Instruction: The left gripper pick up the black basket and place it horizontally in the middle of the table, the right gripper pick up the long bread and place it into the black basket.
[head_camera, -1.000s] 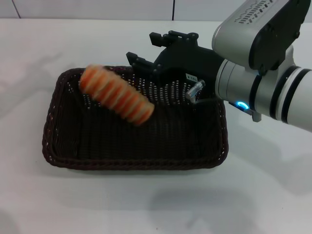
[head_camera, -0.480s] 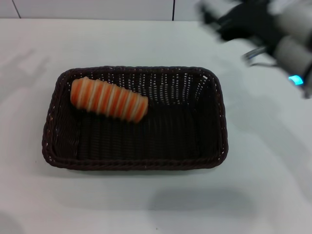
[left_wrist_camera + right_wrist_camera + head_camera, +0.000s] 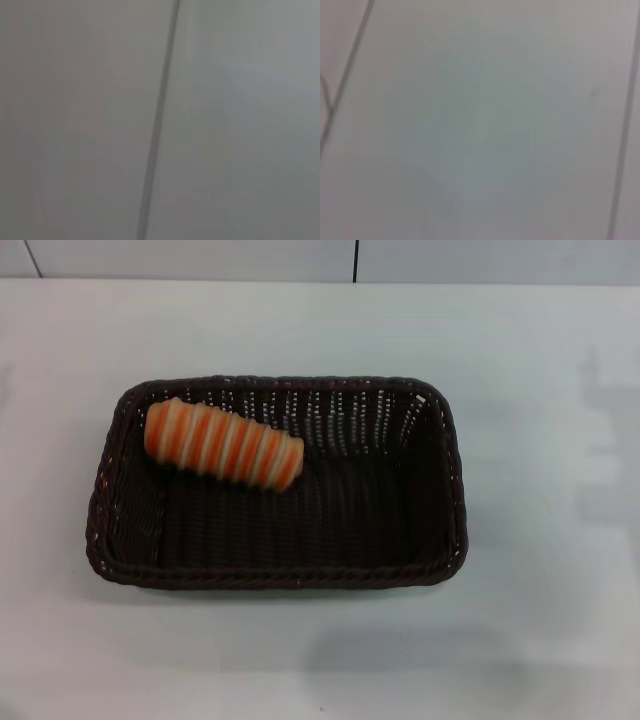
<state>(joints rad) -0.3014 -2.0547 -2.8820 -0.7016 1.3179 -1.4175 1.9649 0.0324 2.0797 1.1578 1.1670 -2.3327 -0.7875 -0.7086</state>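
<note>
Basket sits flat on the white worktop, long side running left to right, about mid-frame in the head view. Bread lies inside it, in the far-left part of the basket floor, slightly slanted, its left end up against the left wall and its long side close to the far wall. Rest of the basket floor bare weave. Neither claw appears in the head view; open or closed cannot be told. Both wrist views show only pale flat surface crossed by thin dark lines.
</note>
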